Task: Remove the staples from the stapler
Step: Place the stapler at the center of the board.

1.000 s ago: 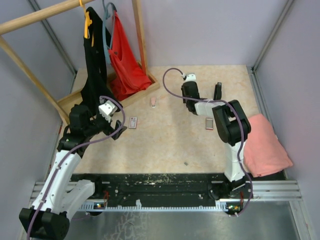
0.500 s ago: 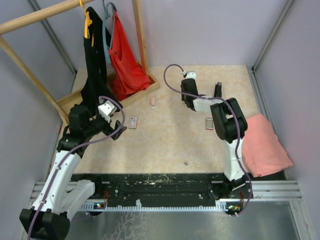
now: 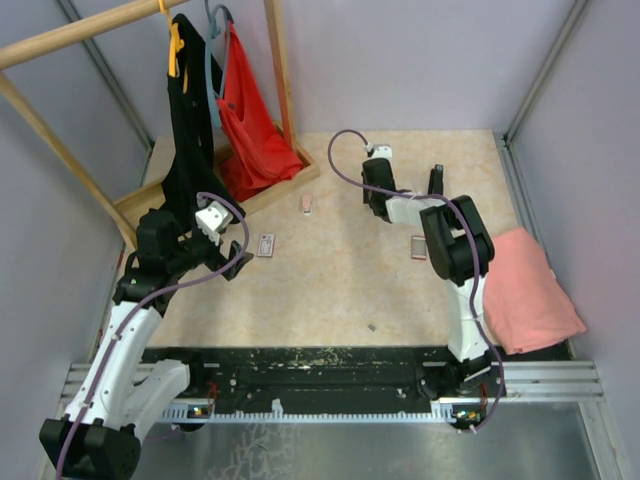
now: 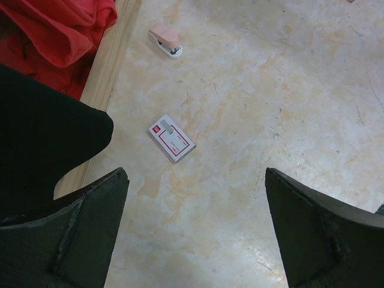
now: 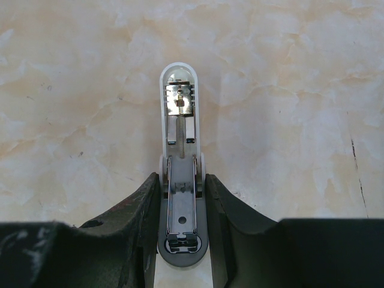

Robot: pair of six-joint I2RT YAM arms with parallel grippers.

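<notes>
Right wrist view: the right gripper (image 5: pixel 182 183) is closed onto the sides of the stapler (image 5: pixel 179 114), gripping its grey tray just behind the hinge. The stapler lies folded open flat on the table (image 5: pixel 300 90), at the far middle of the scene. Its long axis runs straight out from the gripper, the white lid and spring pointing away and the tray's end nearest the camera. I cannot tell whether the staples sit in the channel.

To do this step well, I judge the grip should stay low on the tray walls, leaving the channel uncovered. Then the open end can be tipped down so any strip slides out.

The left gripper (image 4: pixel 195 174) hangs wide open and empty over a red-labelled box (image 4: pixel 172 138).
</notes>
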